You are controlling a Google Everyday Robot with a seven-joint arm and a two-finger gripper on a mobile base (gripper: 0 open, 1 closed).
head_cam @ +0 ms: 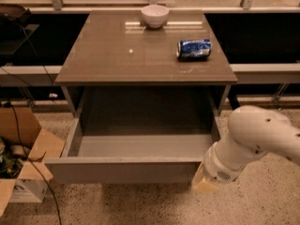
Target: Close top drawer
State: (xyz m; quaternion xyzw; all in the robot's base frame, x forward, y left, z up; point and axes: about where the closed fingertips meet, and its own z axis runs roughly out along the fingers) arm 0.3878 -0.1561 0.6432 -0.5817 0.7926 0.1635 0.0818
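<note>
The top drawer (123, 169) is pulled far out of the grey-brown cabinet toward me. Its plain front panel runs across the lower part of the view, and its pale grey floor (140, 145) shows nothing lying in it. My white arm (255, 137) comes in from the right. My gripper (205, 183) is a pale yellowish tip at the arm's end. It sits low at the right end of the drawer's front panel, on its outer side. I cannot tell if it touches the panel. The drawer fronts beneath are hidden.
A white bowl (154, 15) and a blue can (194, 48) lying on its side rest on the cabinet top (117, 55). An open cardboard box (21, 158) with cables stands on the speckled floor at the left. A dark ledge and railing run behind.
</note>
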